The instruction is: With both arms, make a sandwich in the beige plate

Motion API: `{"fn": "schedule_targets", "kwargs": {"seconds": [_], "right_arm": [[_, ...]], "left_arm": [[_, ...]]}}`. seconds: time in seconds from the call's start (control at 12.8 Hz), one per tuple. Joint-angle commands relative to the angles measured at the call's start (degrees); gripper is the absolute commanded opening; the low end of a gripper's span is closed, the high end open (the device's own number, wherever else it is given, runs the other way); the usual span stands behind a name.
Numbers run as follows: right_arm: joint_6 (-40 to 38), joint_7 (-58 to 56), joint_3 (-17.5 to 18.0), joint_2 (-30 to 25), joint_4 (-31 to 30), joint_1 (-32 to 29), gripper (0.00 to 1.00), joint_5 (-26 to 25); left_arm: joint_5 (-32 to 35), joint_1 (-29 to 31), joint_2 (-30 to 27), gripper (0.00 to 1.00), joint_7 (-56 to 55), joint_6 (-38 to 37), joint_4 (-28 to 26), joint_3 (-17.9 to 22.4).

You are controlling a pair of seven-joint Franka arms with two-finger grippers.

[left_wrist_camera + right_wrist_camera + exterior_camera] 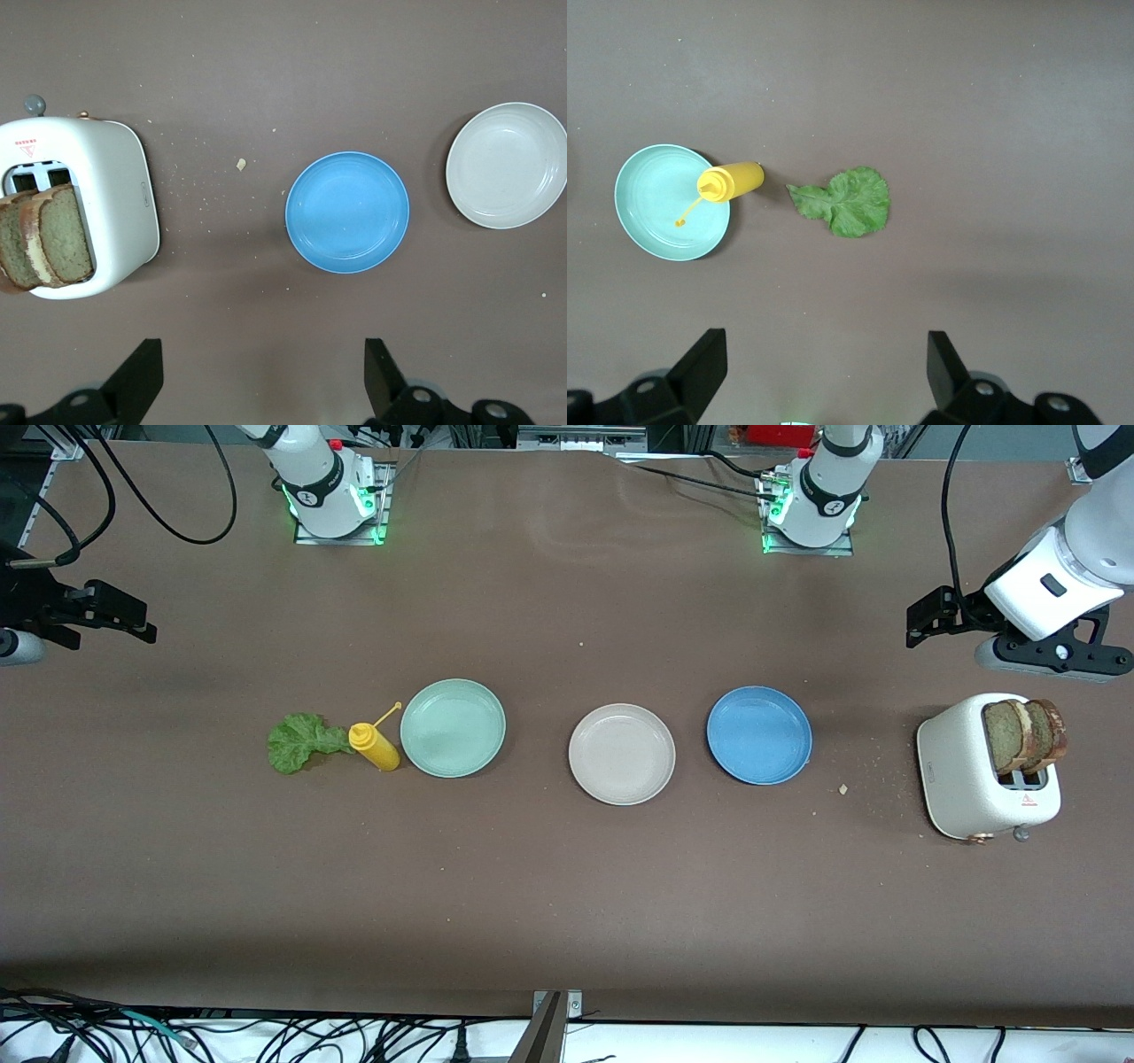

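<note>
So, both arms wait with nothing in them. The left gripper (921, 620) hangs with its fingers spread wide over bare table at the left arm's end. The right gripper (124, 615) hangs just as wide over bare table at the right arm's end.

Seen from the front, the toaster (961, 779) sits at about five o'clock from the left gripper. Two bread slices (1023, 735) stick up out of its slots, close together. The fingers may pinch both slices at once, or pull the light toaster up with them. Crumbs (842, 788) show the bread breaks easily.

The lettuce leaf (297, 741) lies flat at about four o'clock from the right gripper. It is thin, so the fingers may slide over it. The yellow bottle (374, 747) stands close to the leaf at its three o'clock and may get knocked over.

The beige plate (622, 755) is empty, in the middle of the table. The blue plate (759, 735) sits at its three o'clock and the mint green plate (453, 728) at its nine o'clock. Food may land on the wrong plate. Both arms may also bump if they reach the beige plate together.
</note>
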Motion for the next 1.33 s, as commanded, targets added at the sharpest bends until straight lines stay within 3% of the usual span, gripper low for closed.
{"fn": "schedule_targets", "kwargs": {"seconds": [0.0,0.31,0.47,0.63,0.78,1.02,1.25], "right_arm": [[-0.2,0.7,0.1,0.1,0.6,0.0,1.00,-0.3],[-0.2,0.7,0.1,0.0,0.6,-0.1,1.00,-0.5],[-0.4,0.6,0.1,-0.1,0.6,-0.1,1.00,-0.4],[-0.2,0.8,0.2,0.1,0.6,0.2,1.00,-0.9],[-0.1,0.9,0.3,0.6,0.6,0.2,1.00,-0.5],[-0.3,0.5,0.6,1.5,0.6,0.3,1.00,-0.3],[-1.4,0.2,1.4,1.5,0.4,0.3,1.00,-0.1]], "left_arm": [[1.0,0.5,-1.0,1.00,0.5,-0.3,-0.8,-0.4],[1.8,4.7,3.8,1.00,0.6,-0.1,3.5,-0.2],[7.1,6.1,5.6,1.00,2.7,0.4,3.7,-0.2],[7.8,8.4,7.5,1.00,4.9,2.1,2.9,-0.2],[8.0,11.1,8.6,1.00,8.9,9.2,-0.6,-0.2],[7.9,16.2,8.1,1.00,14.0,21.4,-10.0,-0.3],[8.0,18.4,7.9,1.00,14.3,27.3,-15.4,-0.4]]}}
